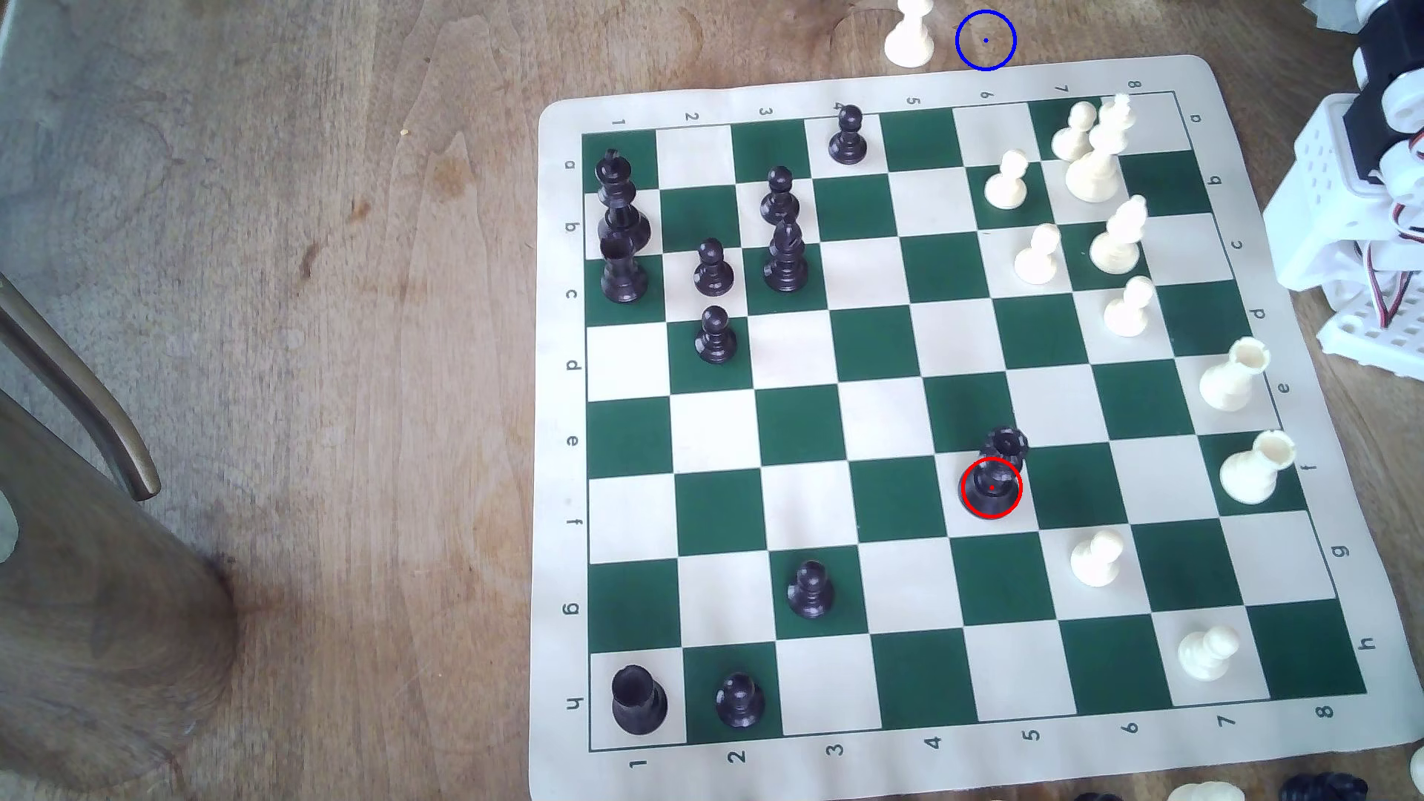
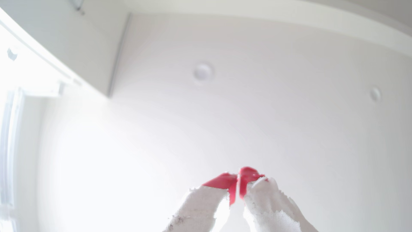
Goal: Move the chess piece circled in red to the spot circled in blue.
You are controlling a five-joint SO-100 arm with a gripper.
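The black queen (image 1: 994, 477) stands upright on the chessboard (image 1: 955, 416), on a white square in row f, file 5, with a red ring drawn around its base. It is toward the board's edge numbered 1 to 8 along the exterior view's bottom, a little right of the middle. Nothing touches it. The nearest piece is a white pawn (image 1: 1096, 558), 1 square diagonally off in row g. 2 white rooks (image 1: 1233, 377) stand by the board's right edge in that view.

The blue-ringed spot (image 1: 985, 40) lies off the board on bare wooden table (image 1: 308, 308), just beyond the board's far edge near file 6. A white piece (image 1: 911, 35) stands just beside it on the table.

The arm's white base (image 1: 1356, 231) sits past the board's right edge. In the wrist view the gripper (image 2: 238, 178) points up at a white ceiling (image 2: 267, 89), its red-tipped fingers (image 2: 219, 180) pressed together around nothing.
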